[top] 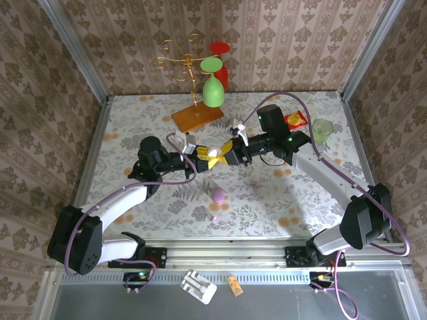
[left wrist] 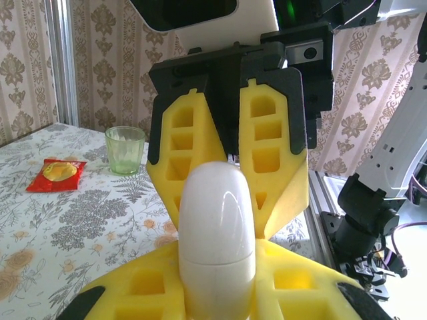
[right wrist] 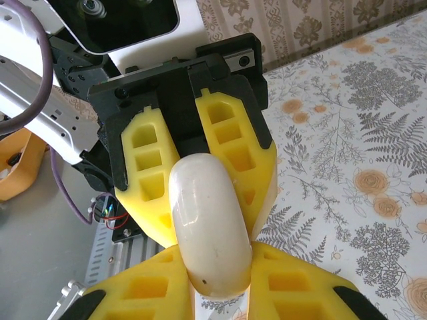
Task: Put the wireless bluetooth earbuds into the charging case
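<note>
Left gripper (top: 202,157) pinches one end of the glossy white charging case above the table (top: 300,200); right gripper (top: 227,153) is clamped on the other end; a lilac object lies on the table beneath them, unheld; an earbud (top: 214,217) lies near it.

arms: we see white shells on the left arm (top: 123,199) and the right arm (top: 325,175), with black joint housings.
cables: we follow a purple cable (right wrist: 44,50) along each arm.
fingers: we note yellow fingers (left wrist: 267,133) with square pockets on black mounts, alike on the left gripper (top: 200,157) and the right gripper (top: 227,153).
light: we catch a green light (left wrist: 288,9) on the right wrist.
screw: we spot a round screw head (left wrist: 309,52) in a grey plate.
</note>
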You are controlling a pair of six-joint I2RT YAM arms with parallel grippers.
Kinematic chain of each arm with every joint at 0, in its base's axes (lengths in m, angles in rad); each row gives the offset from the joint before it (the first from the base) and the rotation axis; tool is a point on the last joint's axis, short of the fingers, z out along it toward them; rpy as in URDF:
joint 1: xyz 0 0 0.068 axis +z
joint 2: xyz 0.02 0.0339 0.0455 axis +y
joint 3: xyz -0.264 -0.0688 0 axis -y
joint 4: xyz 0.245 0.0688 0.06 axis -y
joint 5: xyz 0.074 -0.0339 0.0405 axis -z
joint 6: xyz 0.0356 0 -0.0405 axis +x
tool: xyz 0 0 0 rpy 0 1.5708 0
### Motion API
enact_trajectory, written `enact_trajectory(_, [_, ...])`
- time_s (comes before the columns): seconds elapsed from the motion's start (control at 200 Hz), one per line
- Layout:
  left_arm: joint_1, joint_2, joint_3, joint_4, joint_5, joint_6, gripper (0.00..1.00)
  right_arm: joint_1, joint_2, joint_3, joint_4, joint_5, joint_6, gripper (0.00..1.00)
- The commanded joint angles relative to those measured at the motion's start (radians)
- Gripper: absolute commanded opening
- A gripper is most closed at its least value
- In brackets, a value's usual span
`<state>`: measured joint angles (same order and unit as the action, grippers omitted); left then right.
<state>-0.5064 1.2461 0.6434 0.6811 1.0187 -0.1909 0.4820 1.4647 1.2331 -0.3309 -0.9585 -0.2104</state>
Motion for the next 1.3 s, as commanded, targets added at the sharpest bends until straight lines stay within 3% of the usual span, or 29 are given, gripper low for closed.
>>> enact_trajectory(0.0, [0.003, -0.004, 0.009, 0.007, 0.022, 0.015, 0.13, 0.006, 0.002, -0.006, 0.05, -0.024, 0.01, 0.15])
enact_trajectory(0.125, [0.009, -0.001, 0.008, 0.026, 0.009, 0.012, 0.24, 0.002, 0.006, -0.008, 0.046, -0.01, 0.012, 0.15])
enact_trajectory(0.33, [0.021, 0.003, 0.006, 0.053, 0.003, -0.003, 0.57, -0.012, 0.005, -0.024, 0.06, 0.036, 0.028, 0.15])
enact_trajectory(0.53, [0.084, -0.01, -0.039, 0.201, -0.009, -0.083, 0.78, -0.073, 0.032, -0.072, 0.165, 0.033, 0.125, 0.15])
enact_trajectory(0.73, [0.094, -0.04, -0.092, 0.197, -0.087, 0.062, 0.98, -0.13, 0.073, -0.136, 0.306, 0.107, 0.242, 0.16])
enact_trajectory(0.84, [0.086, -0.064, -0.101, 0.085, -0.189, 0.207, 1.0, -0.158, 0.131, -0.148, 0.337, 0.239, 0.339, 0.15])
enact_trajectory(0.97, [0.057, -0.08, -0.068, -0.166, -0.323, 0.423, 1.0, -0.2, 0.231, -0.11, 0.31, 0.346, 0.472, 0.15])
enact_trajectory(1.07, [-0.012, -0.062, -0.032, -0.341, -0.448, 0.552, 1.0, -0.223, 0.293, -0.08, 0.265, 0.412, 0.546, 0.15])
enact_trajectory(1.145, [-0.031, -0.034, -0.019, -0.395, -0.495, 0.586, 1.0, -0.242, 0.344, -0.075, 0.295, 0.413, 0.607, 0.15])
enact_trajectory(1.295, [-0.039, 0.019, -0.026, -0.341, -0.497, 0.539, 1.0, -0.27, 0.448, -0.028, 0.311, 0.424, 0.675, 0.15])
